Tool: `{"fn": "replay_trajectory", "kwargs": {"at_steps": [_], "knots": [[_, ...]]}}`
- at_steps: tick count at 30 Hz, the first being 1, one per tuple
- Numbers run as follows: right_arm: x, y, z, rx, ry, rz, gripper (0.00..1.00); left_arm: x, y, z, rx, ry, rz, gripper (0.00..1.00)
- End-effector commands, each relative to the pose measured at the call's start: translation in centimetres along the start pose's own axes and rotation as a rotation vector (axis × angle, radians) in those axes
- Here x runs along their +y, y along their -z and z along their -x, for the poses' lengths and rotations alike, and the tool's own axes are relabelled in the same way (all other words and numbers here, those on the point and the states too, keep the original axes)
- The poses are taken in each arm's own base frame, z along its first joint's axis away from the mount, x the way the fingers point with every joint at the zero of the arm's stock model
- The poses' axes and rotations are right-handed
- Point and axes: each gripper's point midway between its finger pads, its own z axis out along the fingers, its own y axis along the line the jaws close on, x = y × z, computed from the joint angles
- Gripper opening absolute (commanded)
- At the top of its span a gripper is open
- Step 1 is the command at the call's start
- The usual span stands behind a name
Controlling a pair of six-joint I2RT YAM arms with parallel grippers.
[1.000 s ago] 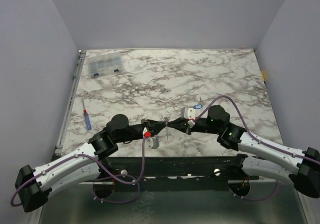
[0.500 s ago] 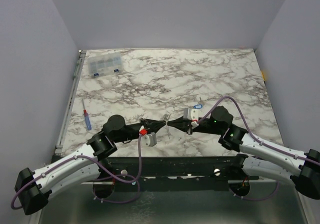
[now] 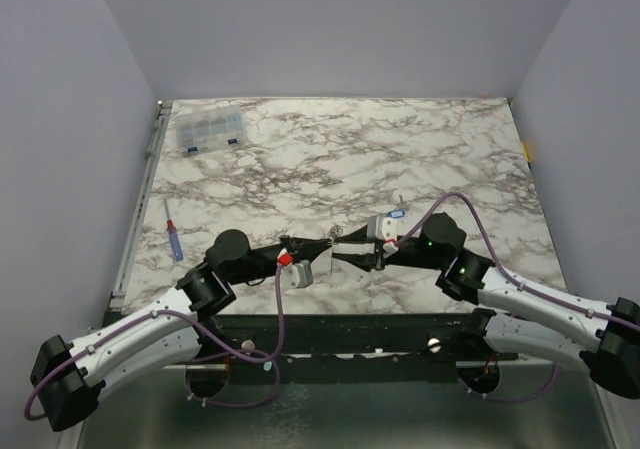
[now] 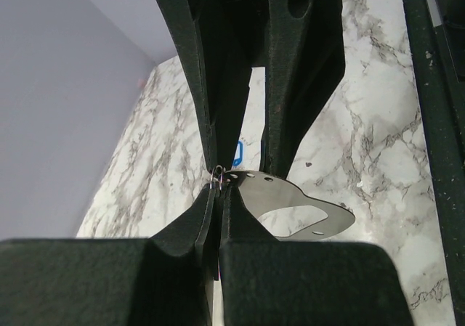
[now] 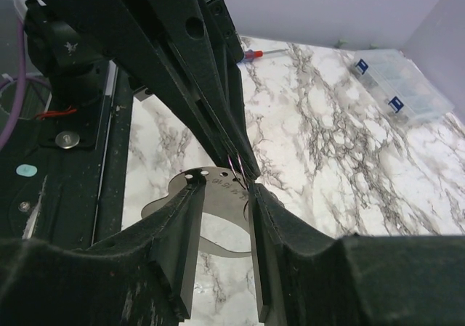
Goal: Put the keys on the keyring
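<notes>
Keyring (image 4: 218, 174), centre frame: left gripper (image 4: 220, 186) clamps it, looks like; right gripper (image 5: 223, 188) just spread, letting key (image 4: 290, 206) go, so handover.

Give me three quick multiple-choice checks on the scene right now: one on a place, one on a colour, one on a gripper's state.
1. Where is the clear compartment box?
A. far left corner of the table
B. near right corner
C. between the grippers

2. What colour is the handle of the screwdriver?
A. yellow
B. blue
C. green

3. How does the right gripper stand?
A. shut on the box
B. shut on nothing
C. open

Answers:
1 A: the top view shows it at the far left corner.
2 B: the handle is blue, with red at one end.
3 C: the right wrist view shows its fingers apart at the key, while the left gripper pinches the keyring.
</notes>
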Motion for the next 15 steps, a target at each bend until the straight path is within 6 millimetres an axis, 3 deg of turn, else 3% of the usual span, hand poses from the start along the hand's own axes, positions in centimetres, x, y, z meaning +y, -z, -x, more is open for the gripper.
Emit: {"fn": "replay_trajectory", "kwargs": {"at_steps": [1, 9, 12, 15], "knots": [[1.0, -0.4, 1.4, -0.048, 0.004, 0.054, 0.4, 0.9, -0.2, 0.3, -0.02, 0.003, 0.04, 0.0], [-0.3, -0.6, 1.6, -0.037, 0.027, 0.002, 0.37, 0.2, -0.2, 0.6, -0.045, 0.002, 0.004, 0.0], [-0.6, -0.7, 2.0, -0.045, 0.039, -0.011, 0.23, 0.0, -0.2, 0.5, -0.047, 0.001, -0.003, 0.0], [-0.9, -0.7, 2.2, -0.041, 0.05, -0.021, 0.2, -0.4, -0.3, 0.6, -0.056, 0.004, -0.022, 0.0]]}}
